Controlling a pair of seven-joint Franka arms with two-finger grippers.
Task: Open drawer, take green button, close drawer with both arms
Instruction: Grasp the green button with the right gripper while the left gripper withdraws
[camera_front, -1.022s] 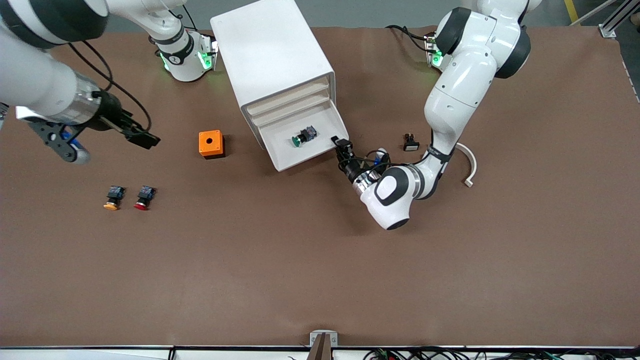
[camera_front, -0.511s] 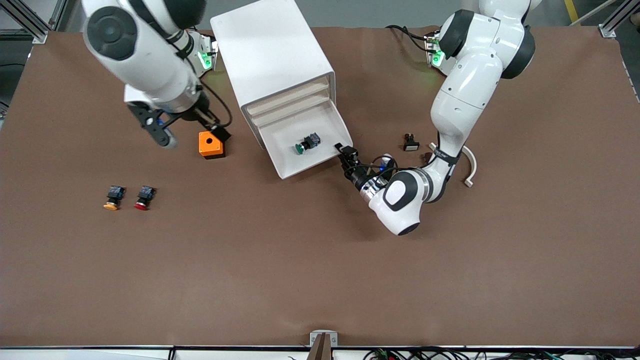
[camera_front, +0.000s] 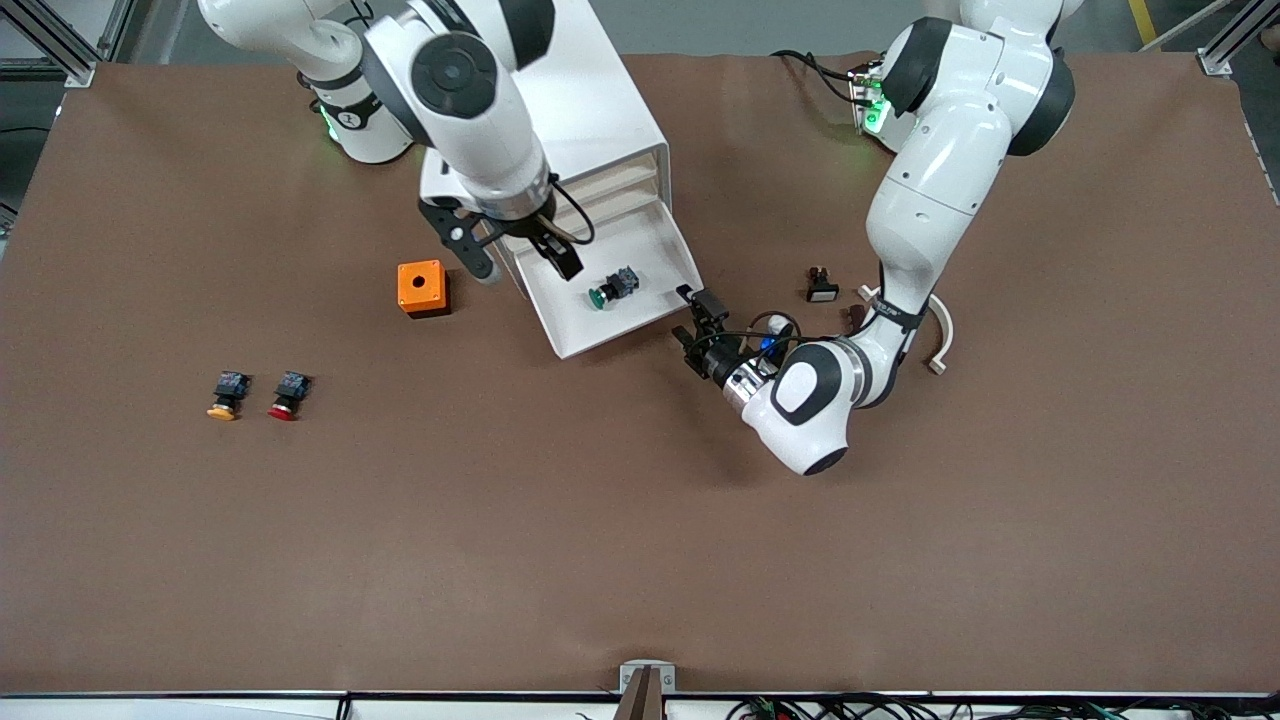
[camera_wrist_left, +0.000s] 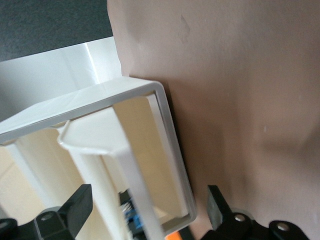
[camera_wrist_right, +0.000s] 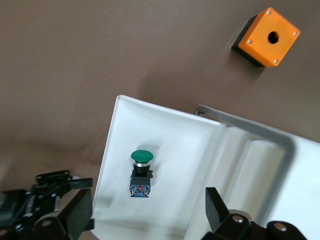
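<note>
Your drawer (camera_front: 610, 290) is pulled out; the button (camera_front: 612, 286) lies in it, green cap toward the side. Right gripper (camera_front: 520, 258) hangs over the drawer, wide open, empty. Left gripper (camera_front: 700, 318) open just beside the drawer's front corner, holding nothing.

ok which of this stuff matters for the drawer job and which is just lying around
Job:
drawer, pulled out
green button, lying in it
right gripper, open over the drawer
left gripper, open beside the drawer's front

Lying about:
orange box
yellow button
red button
</note>
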